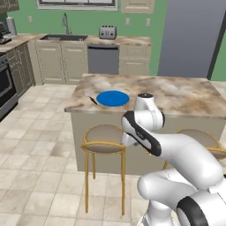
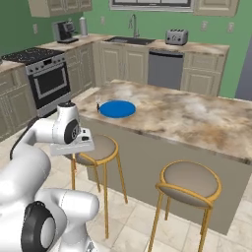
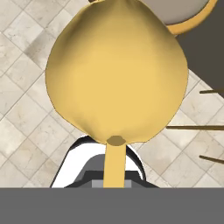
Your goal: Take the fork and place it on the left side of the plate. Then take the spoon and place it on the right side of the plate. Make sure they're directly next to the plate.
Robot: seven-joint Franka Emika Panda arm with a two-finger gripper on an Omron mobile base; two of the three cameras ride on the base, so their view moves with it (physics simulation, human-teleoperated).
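Observation:
The spoon looms right in front of the hand camera: its yellow bowl is up close and its yellow handle runs down into my gripper, which is shut on it. My hand hangs below counter height, beside the island and over the floor near a stool. The blue plate lies near the island's front left corner. The fork, with its black handle, lies on the counter just left of the plate.
The marble island counter stretches right of the plate. Two gold-legged stools stand along its front, the left one close to my hand. Tiled floor lies below.

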